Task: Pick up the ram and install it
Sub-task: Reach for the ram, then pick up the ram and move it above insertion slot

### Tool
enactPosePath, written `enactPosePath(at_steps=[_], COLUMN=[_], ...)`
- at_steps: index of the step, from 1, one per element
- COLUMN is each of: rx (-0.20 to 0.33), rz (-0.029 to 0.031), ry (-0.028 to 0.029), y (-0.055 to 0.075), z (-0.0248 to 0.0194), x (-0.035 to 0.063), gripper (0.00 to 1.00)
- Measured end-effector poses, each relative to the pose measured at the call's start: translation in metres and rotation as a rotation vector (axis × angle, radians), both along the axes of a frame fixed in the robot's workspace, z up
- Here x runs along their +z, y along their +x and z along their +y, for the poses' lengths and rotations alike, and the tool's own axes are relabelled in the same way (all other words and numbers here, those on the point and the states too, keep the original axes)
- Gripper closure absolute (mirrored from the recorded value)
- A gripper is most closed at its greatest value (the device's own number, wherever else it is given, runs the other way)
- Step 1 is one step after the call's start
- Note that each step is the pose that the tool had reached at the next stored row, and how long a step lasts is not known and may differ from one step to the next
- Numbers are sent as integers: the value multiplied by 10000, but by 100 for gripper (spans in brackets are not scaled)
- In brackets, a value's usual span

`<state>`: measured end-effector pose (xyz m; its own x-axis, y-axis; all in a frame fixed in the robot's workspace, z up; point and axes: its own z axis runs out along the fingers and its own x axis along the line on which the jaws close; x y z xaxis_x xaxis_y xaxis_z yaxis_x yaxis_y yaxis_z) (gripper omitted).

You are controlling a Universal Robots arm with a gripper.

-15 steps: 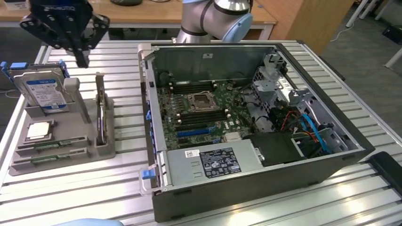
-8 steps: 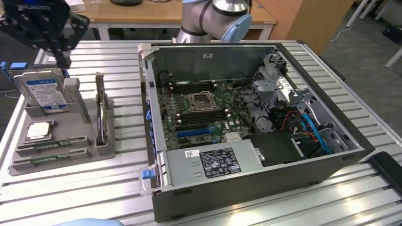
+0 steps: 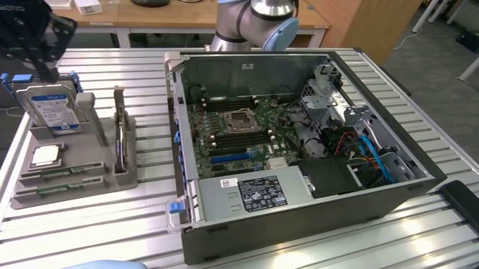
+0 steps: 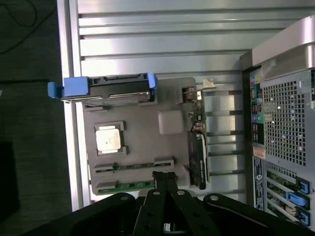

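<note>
**Desk** (image 3: 112,224): slatted aluminium, and it carries everything below.

**Case** (image 3: 299,224): an open computer lying on its side, with the motherboard (image 3: 239,134) exposed. The dark memory slots beside the socket look unfilled.

**Arm** (image 3: 254,22): mounted behind the case.

**Tray** (image 3: 97,168): a grey parts holder on the exterior view's left of the case, well apart from the motherboard.

**Hard drive** (image 3: 54,109): stands upright at the tray's far end.

**Gripper** (image 4: 165,178): fingers closed tip to tip and holding nothing. It hangs over the tray's near end, above one end of the two long slots.

**Ram** (image 4: 129,185): a thin green stick seated on edge in the tray's outermost slot, not yet lifted. A second stick (image 4: 135,166) lies in the slot just beside it. I cannot tell which of the two the gripper is lined up with.

**CPU** (image 3: 46,154): a square silver chip in its pocket, between the hard drive and the sticks.

**Step in hand**: by my reading, the approach to the pick. A grasp would call for parted fingers and a descent square across the stick's thin edge, clear of its neighbour.
</note>
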<state>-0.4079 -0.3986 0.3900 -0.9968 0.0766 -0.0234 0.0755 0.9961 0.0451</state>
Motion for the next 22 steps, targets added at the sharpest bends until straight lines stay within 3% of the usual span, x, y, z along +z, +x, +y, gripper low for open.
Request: enactPosePath(at_steps=[7,22], rx=[-1,0], rz=[2,1], ry=[-1,0], y=[-284,-285], z=[1,0], x=[-4,-4], gripper=[90,90])
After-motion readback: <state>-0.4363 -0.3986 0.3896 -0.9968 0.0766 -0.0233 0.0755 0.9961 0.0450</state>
